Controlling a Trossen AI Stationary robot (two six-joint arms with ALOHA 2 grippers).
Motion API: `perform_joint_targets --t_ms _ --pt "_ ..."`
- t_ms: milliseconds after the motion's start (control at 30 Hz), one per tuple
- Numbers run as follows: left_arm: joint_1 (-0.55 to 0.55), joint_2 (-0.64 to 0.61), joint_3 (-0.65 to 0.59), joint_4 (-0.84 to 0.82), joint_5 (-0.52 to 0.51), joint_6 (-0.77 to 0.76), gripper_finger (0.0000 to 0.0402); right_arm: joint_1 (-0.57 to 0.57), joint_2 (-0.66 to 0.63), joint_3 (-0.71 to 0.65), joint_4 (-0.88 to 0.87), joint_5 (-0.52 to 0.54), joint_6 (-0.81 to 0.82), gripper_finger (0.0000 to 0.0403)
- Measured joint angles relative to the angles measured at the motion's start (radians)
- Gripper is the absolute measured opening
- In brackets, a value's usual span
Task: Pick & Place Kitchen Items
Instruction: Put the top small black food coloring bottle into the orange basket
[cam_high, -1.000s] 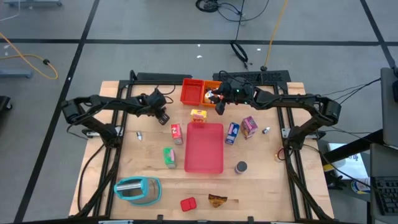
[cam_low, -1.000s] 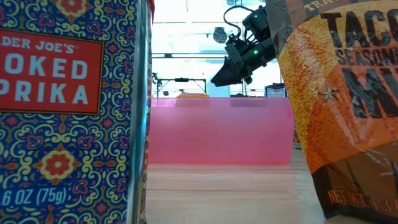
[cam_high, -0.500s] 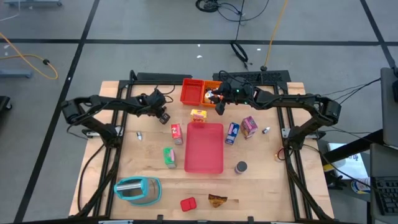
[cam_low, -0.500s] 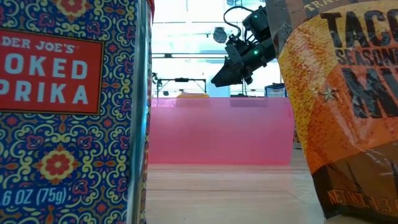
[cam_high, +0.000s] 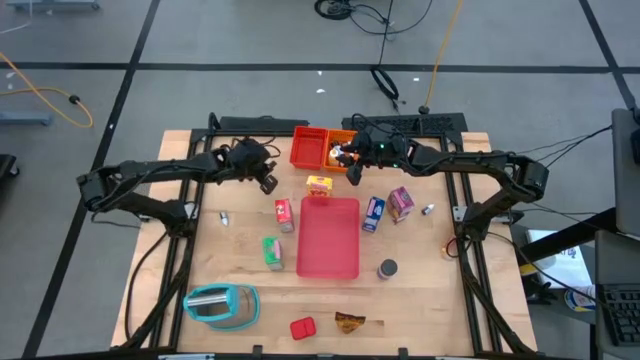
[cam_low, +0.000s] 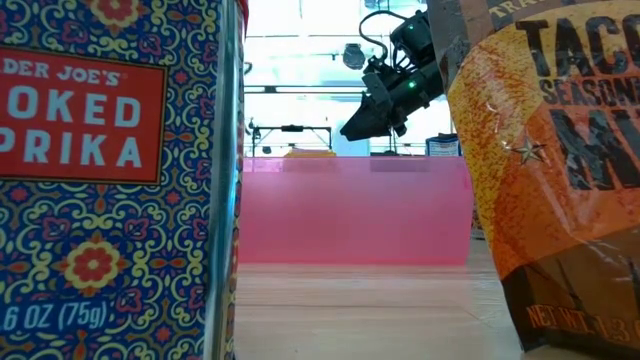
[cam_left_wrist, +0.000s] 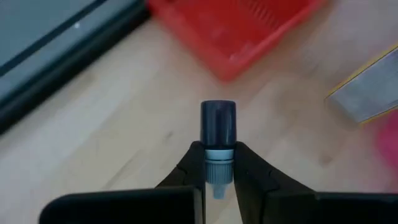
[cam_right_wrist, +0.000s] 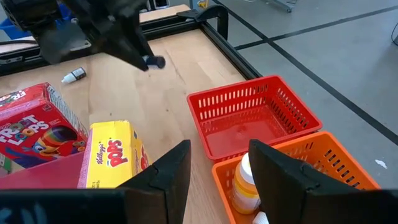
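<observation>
The left gripper (cam_left_wrist: 219, 163) is pinched on a tiny dark-capped bottle with a pale neck (cam_left_wrist: 218, 134), its fingers clamped on the neck only, the cap sticking out past the tips. It hangs above bare wood just beside the red square slatted plastic bin (cam_high: 308, 148), on the side away from the orange square slatted plastic bin (cam_high: 340, 147).

The right gripper (cam_right_wrist: 217, 169) hovers over the orange bin with its fingers spread and nothing between them — a white bottle with an orange band (cam_right_wrist: 244, 183) already stands inside below.

The main risk, as I judge it, is that narrow grip: the bottle is small, round and smooth, so a quick swing toward the red bin could let it pivot or slide out and roll across the light wooden table (cam_high: 430, 270). Letting go too early would drop it on the wood short of the red bin's rim.

A second hazard is crowding — both arms are close around the two bins, so the left arm reaching farther past the red bin could meet the right one. The yellow cereal box (cam_high: 319, 185) sits near the red bin and could be clipped on a low pass.
</observation>
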Motion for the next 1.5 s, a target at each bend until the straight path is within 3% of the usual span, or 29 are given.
perform_joint_targets --t_ms 433,600,1133,1500 --pt "-0.057 0.014 0.18 0.064 -0.012 -0.012 0.0037 0.0 0.0 0.0 0.0 0.0 0.02 0.0157" --pt "-0.04 0.111 0.256 0.11 0.004 -0.009 0.0037 0.01 0.0 0.0 0.0 0.0 0.021 0.0157" --pt "0.013 0.541 0.624 0.151 0.207 0.014 0.0037 0.059 0.0 0.0 -0.055 0.005 0.0 0.0156" --pt "0.019 0.692 0.803 0.088 0.195 0.048 0.0037 0.1 0.0 0.0 -0.224 0.002 0.018 0.0133"
